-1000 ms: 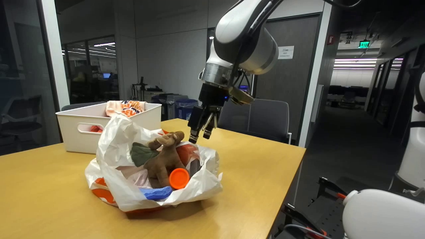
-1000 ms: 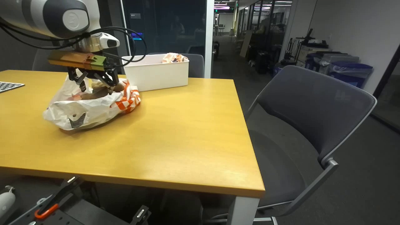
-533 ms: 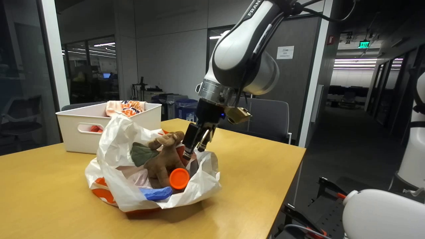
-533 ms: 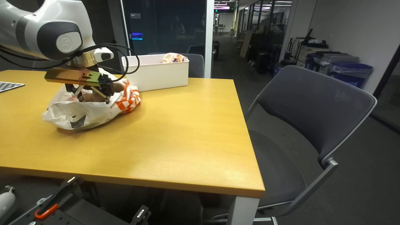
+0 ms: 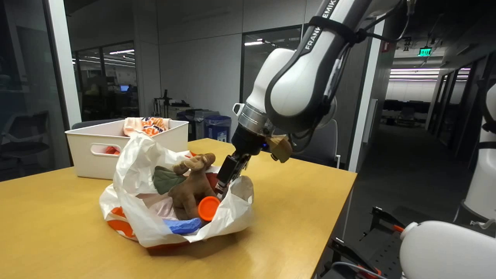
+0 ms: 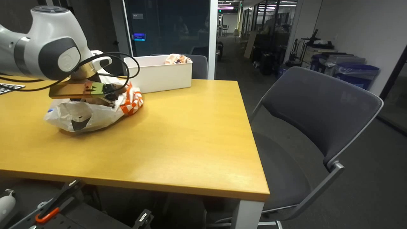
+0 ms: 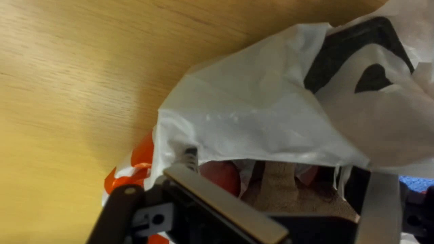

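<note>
Down at the mouth of the white plastic bag (image 5: 234, 221), in an exterior view, I have the gripper (image 5: 221, 189) slanted with its fingertips below the rim; brown plush moose (image 5: 190, 193) is propped head-up inside the bag, right beside those tips; orange disc (image 5: 208, 208) sits just by its legs, blue piece (image 5: 183, 225) lies at the near lip, green fabric (image 5: 166, 179) behind; white bin (image 5: 85, 157) stands past the bag on the wooden table (image 5: 286, 217), printed cloth (image 5: 147, 126) at its top.

In an exterior view, the orange-and-green wrist block (image 6: 68, 90) covers most of the jaws; I can't read the gap from that angle; bag sits just in front of the bin, checkered board (image 6: 15, 86) lies at far left, grey chair (image 6: 324, 108) stands at the table's end.

Wrist view: jaws spread wide; one fingertip (image 7: 190, 157) is up against the bag wall; brown plush, the moose by its look, and a red round item (image 7: 220, 176) show in the gap between; can't tell if either finger touches the moose.
</note>
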Available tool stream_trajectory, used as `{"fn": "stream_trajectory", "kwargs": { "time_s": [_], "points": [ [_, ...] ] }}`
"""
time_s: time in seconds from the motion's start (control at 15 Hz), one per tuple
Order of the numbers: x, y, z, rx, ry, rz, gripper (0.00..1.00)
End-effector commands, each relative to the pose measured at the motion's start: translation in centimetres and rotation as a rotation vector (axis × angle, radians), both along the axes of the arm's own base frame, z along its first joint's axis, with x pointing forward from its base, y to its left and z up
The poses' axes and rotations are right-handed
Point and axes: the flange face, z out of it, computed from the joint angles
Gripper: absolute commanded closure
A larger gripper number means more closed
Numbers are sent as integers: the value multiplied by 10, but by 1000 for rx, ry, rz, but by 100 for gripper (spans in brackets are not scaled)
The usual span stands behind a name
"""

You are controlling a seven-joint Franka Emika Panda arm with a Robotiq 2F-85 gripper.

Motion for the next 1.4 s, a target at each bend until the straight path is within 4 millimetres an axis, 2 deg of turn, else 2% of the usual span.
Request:
{"fn": "stream_trajectory", "kwargs": {
  "time_s": [0.0,0.27,0.4,0.67,0.93,1.13,1.33],
  "points": [
    [-6,-12,7,4,-84,2,0],
    [-6,-16,7,10,-120,-8,0],
    [-12,-4,12,32,-129,3,0],
    [-14,7,23,60,-170,19,0],
    [-3,-7,26,63,-226,-18,0],
    [11,-28,18,29,-252,-70,0],
    [16,-38,5,-7,-225,-90,0]
  ]
}}
